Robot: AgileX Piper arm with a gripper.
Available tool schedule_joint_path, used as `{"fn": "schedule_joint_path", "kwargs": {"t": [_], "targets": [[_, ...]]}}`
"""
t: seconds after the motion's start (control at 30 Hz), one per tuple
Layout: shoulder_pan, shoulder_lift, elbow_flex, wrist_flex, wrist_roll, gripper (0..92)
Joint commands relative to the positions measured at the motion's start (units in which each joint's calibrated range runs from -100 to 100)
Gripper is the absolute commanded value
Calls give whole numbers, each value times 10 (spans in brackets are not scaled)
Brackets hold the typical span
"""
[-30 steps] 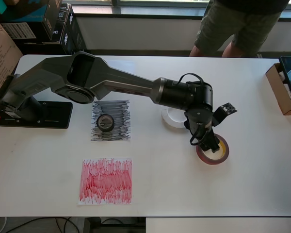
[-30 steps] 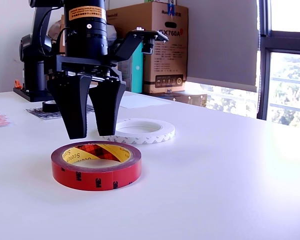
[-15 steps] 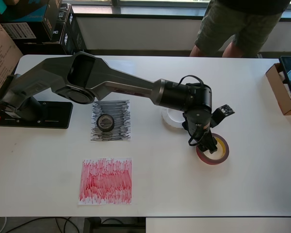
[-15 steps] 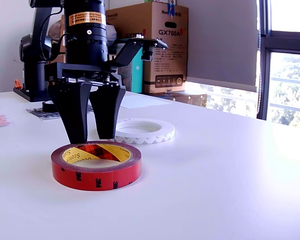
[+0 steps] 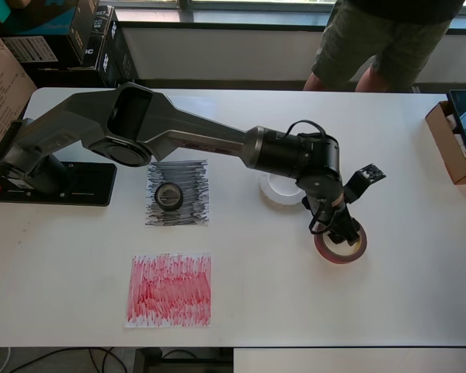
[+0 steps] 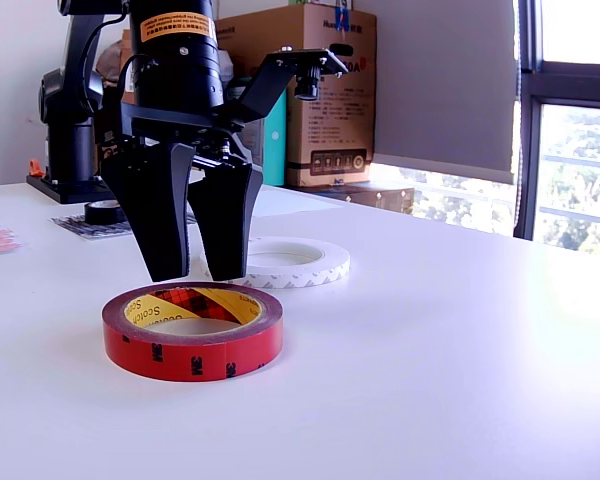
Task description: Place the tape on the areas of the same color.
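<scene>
One cardboard box (image 5: 453, 144) sits at the bench (image 5: 419, 295) edge well off from the tool (image 6: 198, 272), its contents too cut off to tell. Directly under the tool lies the red tape roll (image 6: 192, 329), flat on the bench, with the white tape ring (image 6: 285, 261) just behind it. Reaching out from its base, the arm (image 5: 179, 132) points the tool straight down, jaws fully open and holding nothing, tips just above the roll's far rim.

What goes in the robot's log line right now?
gripper: open, above red tape roll | black tape roll: on black patch | red patch: bare
</scene>
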Motion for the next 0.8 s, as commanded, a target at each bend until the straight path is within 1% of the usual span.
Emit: {"fn": "schedule_joint_path", "kwargs": {"t": [0.0, 0.2, 0.53, 0.77], "targets": [[1, 1, 4, -36, 0, 791], [1, 1, 56, -36, 2, 791], [2, 3, 96, -27, 5, 791], [12, -22, 100, 65, 5, 791]]}}
